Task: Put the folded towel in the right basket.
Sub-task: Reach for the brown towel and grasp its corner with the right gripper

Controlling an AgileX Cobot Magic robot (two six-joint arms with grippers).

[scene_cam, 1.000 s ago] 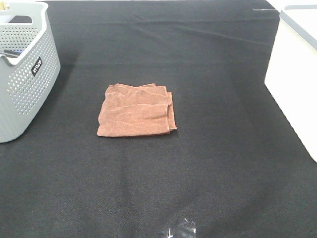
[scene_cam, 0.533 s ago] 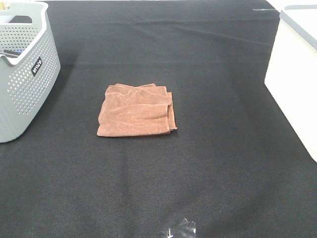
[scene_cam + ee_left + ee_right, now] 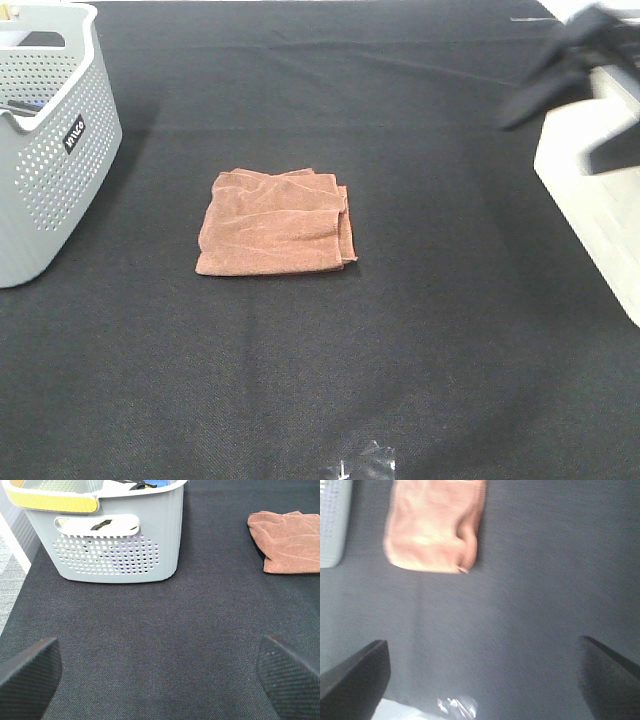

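The folded brown towel [image 3: 275, 222] lies flat on the black cloth, left of the middle. It also shows in the left wrist view [image 3: 290, 540] and, blurred, in the right wrist view [image 3: 432, 527]. The white right basket [image 3: 600, 190] stands at the right edge. My right gripper [image 3: 552, 138] is a blurred dark shape above that basket's near corner, far right of the towel. Its fingers are wide apart and empty [image 3: 480, 680]. My left gripper [image 3: 160, 680] is open and empty over bare cloth. It is out of the high view.
A grey perforated basket [image 3: 50, 150] holding some items stands at the far left, also in the left wrist view [image 3: 110, 540]. A small scrap of clear plastic [image 3: 360, 462] lies near the front edge of the black cloth [image 3: 420, 330].
My right arm has swung into the high view at the top right, over the white basket's corner, and is motion-blurred. The towel and both baskets have not moved.
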